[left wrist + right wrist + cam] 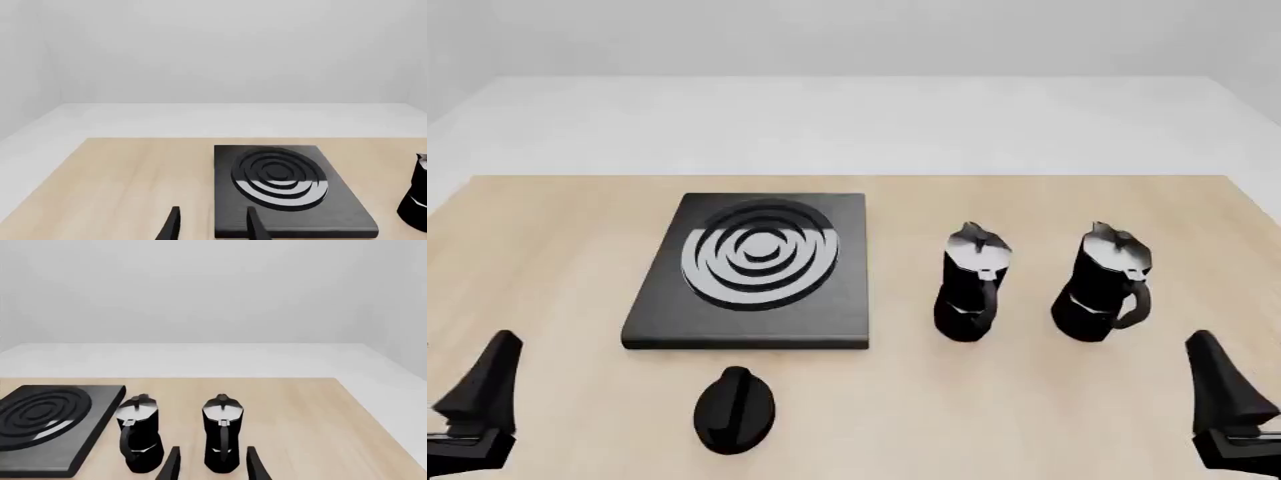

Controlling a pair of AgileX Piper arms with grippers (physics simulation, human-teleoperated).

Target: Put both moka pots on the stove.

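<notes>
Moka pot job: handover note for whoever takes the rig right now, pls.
Left gripper: open, empty, at the near left, short of the stove.
Right gripper: open, empty, at the near right, lined up in front of the right moka pot.
Left moka pot and the right one both stand upright on the table, to the right of the stove and apart from it.
Black oval knob lies in front of the stove.
Done: nothing. Left: both pots onto the stove.

Left pincer (pixel 474 400) and right pincer (pixel 1228 405) hover agape.
</notes>
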